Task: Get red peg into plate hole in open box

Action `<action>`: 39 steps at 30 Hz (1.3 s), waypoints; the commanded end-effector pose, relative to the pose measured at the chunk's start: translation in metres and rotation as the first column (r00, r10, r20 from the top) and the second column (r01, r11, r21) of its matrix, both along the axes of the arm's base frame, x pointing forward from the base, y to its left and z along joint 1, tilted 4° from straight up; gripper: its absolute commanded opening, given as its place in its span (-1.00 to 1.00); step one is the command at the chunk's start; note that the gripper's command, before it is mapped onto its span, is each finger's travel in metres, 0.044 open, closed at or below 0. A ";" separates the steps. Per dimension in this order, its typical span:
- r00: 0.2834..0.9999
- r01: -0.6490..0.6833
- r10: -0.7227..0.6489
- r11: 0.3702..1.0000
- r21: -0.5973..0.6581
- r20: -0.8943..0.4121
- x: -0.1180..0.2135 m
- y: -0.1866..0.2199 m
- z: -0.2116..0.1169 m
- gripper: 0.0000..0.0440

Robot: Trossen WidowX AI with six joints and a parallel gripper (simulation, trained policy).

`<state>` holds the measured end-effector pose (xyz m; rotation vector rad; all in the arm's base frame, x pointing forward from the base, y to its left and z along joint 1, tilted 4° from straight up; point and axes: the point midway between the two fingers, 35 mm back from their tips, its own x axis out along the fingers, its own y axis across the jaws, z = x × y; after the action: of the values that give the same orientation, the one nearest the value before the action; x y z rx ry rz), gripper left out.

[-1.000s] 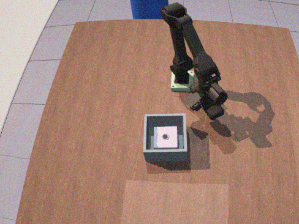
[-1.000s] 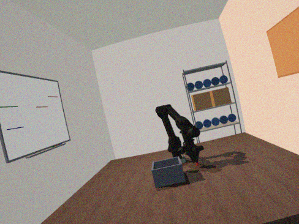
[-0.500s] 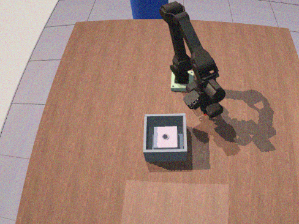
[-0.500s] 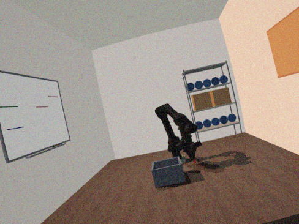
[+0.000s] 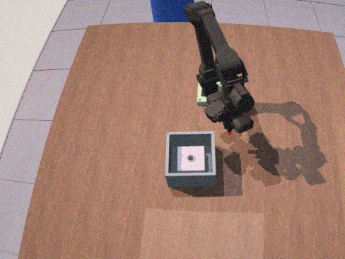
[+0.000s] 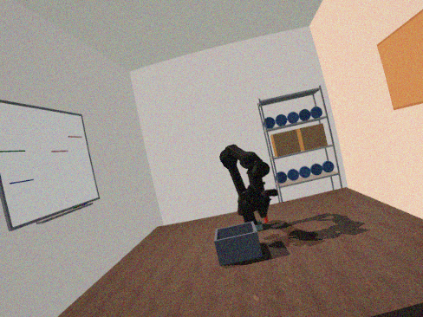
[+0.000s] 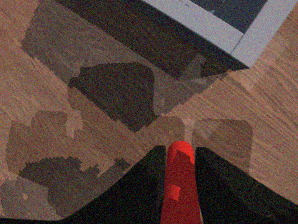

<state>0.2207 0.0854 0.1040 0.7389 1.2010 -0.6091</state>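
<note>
The red peg [image 5: 229, 133] [image 6: 266, 220] [image 7: 181, 185] is gripped in the hand [image 5: 231, 129] [image 6: 263, 219] [image 7: 179, 156], beside the open box [image 5: 191, 174] [image 6: 239, 252] [image 7: 240, 45]. It should be raised above the rim, kept firmly pinched, before being carried across.

Red on the peg [image 5: 229, 133] [image 6: 266, 220] [image 7: 181, 182], brighter at its tip! Black for the tool [image 7: 179, 156], slate blue for the box [image 5: 191, 180] [image 6: 239, 252] under a pale grey rim; inside, a pinkish-white plate [image 5: 184, 163], dark-ringed hole. And brown wood grain streaks the bench [image 5: 106, 141] [image 6: 182, 281] [image 7: 270, 105]!
</note>
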 end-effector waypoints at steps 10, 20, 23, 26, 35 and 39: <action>0.997 0.055 -0.053 0.998 -0.038 0.054 0.036 -0.035 0.029 -1.00; 0.990 0.121 -0.118 0.991 -0.050 0.072 0.060 -0.069 0.034 -1.00; 0.988 0.140 -0.136 0.989 -0.050 0.074 0.066 -0.078 0.032 -1.00; 0.985 0.158 -0.154 0.986 -0.048 0.075 0.072 -0.087 0.030 -1.00; 0.979 0.197 -0.195 0.980 -0.036 0.057 0.086 -0.109 0.019 -0.97; 0.978 0.206 -0.205 0.978 -0.029 0.040 0.090 -0.115 0.011 -0.96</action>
<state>0.3067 -0.0271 0.1176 0.8431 1.0794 -0.7839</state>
